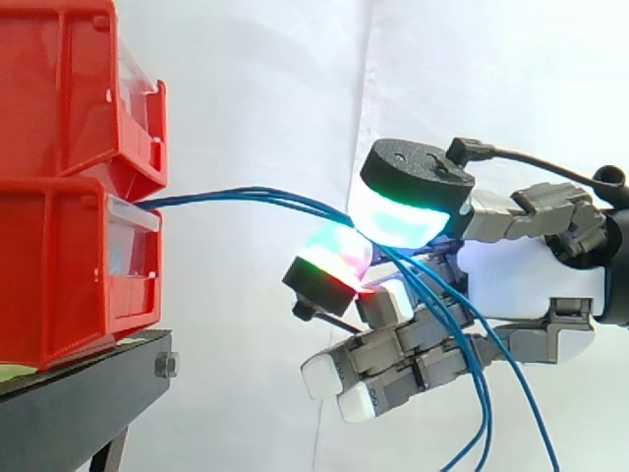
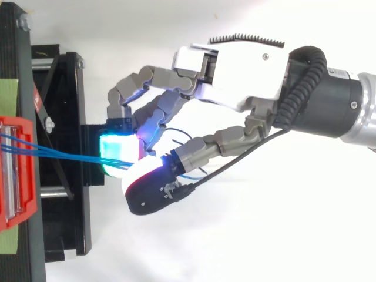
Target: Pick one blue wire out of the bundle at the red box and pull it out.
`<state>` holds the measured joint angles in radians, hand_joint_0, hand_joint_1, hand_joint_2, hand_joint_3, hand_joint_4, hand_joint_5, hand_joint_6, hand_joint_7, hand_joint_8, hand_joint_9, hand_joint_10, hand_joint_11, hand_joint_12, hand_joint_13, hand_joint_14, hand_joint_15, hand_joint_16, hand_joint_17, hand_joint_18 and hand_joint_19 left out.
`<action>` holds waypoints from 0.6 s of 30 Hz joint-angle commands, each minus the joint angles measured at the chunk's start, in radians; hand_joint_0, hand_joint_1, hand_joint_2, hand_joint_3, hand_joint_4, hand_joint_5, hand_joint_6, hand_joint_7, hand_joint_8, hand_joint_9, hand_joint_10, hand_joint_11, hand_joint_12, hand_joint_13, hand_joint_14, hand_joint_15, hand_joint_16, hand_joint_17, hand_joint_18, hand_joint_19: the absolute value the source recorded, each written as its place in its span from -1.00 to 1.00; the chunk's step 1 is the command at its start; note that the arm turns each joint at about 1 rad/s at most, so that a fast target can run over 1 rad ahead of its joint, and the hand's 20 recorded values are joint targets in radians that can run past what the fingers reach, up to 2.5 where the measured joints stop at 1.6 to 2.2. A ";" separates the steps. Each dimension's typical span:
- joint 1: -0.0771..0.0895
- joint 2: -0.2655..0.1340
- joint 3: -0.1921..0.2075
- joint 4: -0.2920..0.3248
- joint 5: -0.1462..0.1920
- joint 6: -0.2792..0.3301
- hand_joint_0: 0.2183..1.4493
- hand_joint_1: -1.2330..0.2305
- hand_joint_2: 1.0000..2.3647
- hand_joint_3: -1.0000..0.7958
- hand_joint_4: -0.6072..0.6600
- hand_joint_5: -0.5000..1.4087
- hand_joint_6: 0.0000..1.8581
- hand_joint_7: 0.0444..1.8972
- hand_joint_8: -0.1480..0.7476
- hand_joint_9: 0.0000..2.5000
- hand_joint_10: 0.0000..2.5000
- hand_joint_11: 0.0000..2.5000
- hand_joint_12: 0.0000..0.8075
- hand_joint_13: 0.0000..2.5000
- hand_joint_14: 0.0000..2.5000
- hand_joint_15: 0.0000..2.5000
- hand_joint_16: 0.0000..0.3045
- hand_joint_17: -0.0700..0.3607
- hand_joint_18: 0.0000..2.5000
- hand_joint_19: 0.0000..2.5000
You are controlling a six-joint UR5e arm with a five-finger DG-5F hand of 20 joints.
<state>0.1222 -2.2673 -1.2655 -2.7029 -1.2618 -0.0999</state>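
Red bins (image 1: 69,265), blue wires (image 1: 236,195), my hand (image 1: 521,270) in a pinch.
The wires came out of the lower bin's front, above the black stand (image 1: 88,379), ran level rightward and passed between two glowing fingers (image 1: 403,211) pressed together on them, then drooped loose. The other fingers hung half-curled, idle. I could tell that several strands sat in the pinch. I judged them light, limp, slick: grip one where they fan apart.

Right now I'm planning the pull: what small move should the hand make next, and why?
Probably draw the hand slightly away from the red bin: its glowing pads pinch the blue wires, which run from the bin. Several strands seem caught, so pull gently.
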 commanded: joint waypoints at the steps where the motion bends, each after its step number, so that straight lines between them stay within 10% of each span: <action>1: 0.001 0.000 0.000 0.000 -0.001 0.025 -0.39 -0.36 -0.98 -0.24 0.19 -0.63 -0.09 0.19 -0.06 -0.15 -0.98 -0.37 -0.08 -0.43 -0.99 -0.67 -0.62 -0.07 -0.56 -0.66; 18: 0.002 0.000 0.000 -0.002 0.004 0.037 -0.34 -0.45 -0.98 -0.10 0.46 -0.62 -0.16 0.19 -0.01 -0.19 -0.98 -0.36 -0.02 -0.45 -0.99 -0.67 -0.60 -0.04 -0.56 -0.70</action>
<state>0.1242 -2.2673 -1.2655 -2.7031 -1.2599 -0.0636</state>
